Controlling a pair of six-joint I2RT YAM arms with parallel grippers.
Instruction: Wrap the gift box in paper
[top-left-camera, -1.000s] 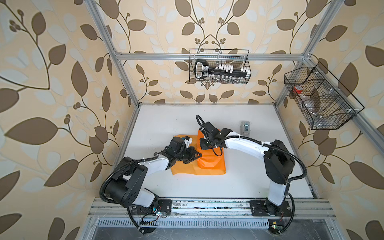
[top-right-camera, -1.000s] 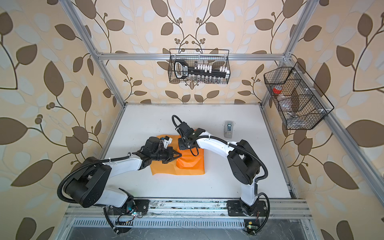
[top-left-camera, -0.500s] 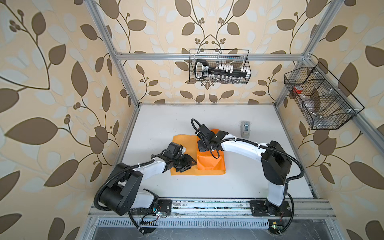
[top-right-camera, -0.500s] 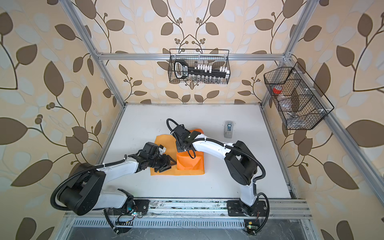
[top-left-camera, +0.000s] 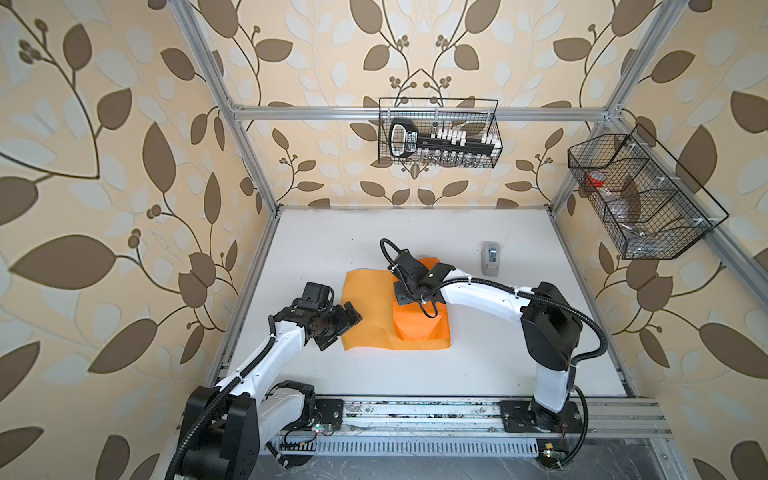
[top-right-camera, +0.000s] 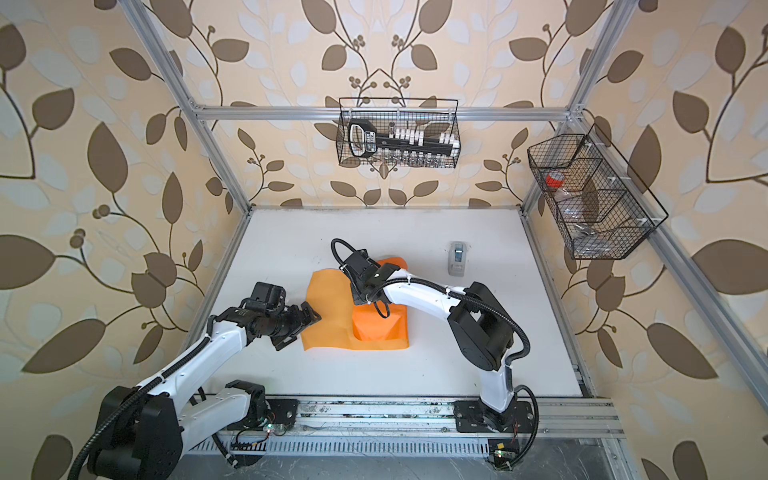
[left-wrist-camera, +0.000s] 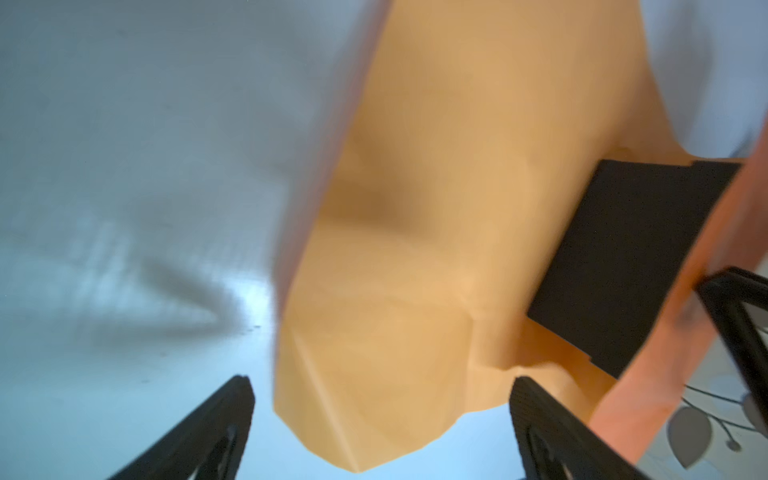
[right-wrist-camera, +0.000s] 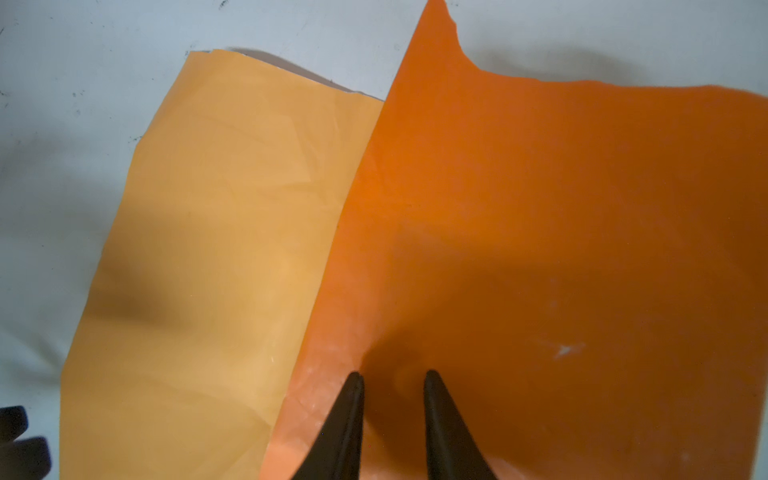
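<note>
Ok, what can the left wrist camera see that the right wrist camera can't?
Only the left wrist view shows a bare black side of the gift box peeking out from the paper, plus the left gripper up close, its jaws wide apart. Only the right wrist view shows both tips of the right gripper, close together over the darker orange fold; no black box shows there. Both show the orange paper lying on the white table.

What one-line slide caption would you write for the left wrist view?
Open left pincer faces draped orange paper, one black side of the gift box bare, on the white table.
</note>
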